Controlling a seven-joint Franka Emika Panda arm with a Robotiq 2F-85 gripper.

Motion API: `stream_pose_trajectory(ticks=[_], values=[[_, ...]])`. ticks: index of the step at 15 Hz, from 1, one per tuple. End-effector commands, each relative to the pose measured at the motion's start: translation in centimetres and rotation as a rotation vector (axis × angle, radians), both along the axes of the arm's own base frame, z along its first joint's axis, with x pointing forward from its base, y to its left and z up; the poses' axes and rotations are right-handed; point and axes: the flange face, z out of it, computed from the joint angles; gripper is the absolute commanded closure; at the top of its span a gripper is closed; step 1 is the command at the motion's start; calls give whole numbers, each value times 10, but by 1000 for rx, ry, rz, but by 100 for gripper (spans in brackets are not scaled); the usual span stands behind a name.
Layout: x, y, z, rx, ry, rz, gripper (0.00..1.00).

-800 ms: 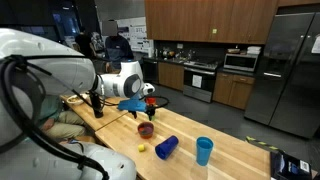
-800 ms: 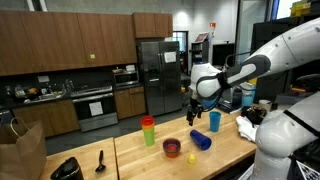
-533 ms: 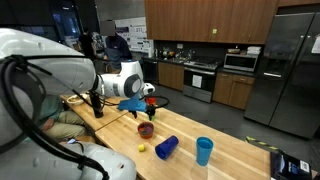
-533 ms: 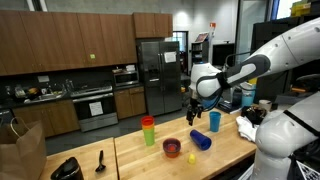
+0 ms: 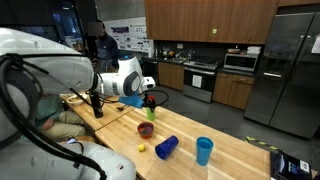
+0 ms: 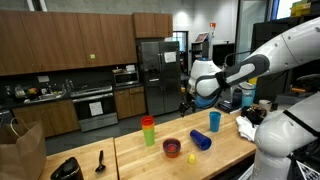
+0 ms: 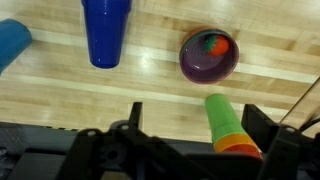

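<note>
A: The arm has lifted and pulled back since the earlier frame. The gripper [image 6: 187,104] now sits higher over the counter [image 6: 130,165]. The person [image 5: 103,40] in the background has shifted too. Nothing on the counter has moved.

B: Claw state?

A: Wide apart and empty. The wrist view shows both fingers spread with the cup stack partly between them.

B: What is nearest?

A: The stack of cups [image 7: 228,125], orange over green, standing upright. In the wrist view it sits close to one finger, not centred. The purple bowl [image 7: 209,56] lies just beyond it, apart from it. There's something red and green inside, likely a toy strawberry.

B: Anything else nearby?

A: A dark blue cup [image 7: 106,30] lies on its side well off to the far side of the bowl. A light blue cup [image 7: 10,40] shows at the frame edge. A yellow ball [image 6: 191,158] sits near the counter's front edge.

B: The step in hand reads as lining up above the stack. The arm should slide sideways until the stack is centred between the fingers before any drop. The claw should stay wide, and any drop should be straight down. The stack looks tall and light, so a clipped rim would likely tip it. The finger on the bowl side needs watching, since clearance there is tight.
</note>
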Motion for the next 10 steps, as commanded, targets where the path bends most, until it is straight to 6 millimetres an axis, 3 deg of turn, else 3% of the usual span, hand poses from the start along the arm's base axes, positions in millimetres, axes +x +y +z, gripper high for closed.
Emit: stream_pose_trajectory(ticks=[1, 7, 10], values=[[4, 6, 1, 32, -38, -118, 0], [7, -1, -17, 18, 13, -306, 0], [9, -12, -44, 23, 136, -315, 0]])
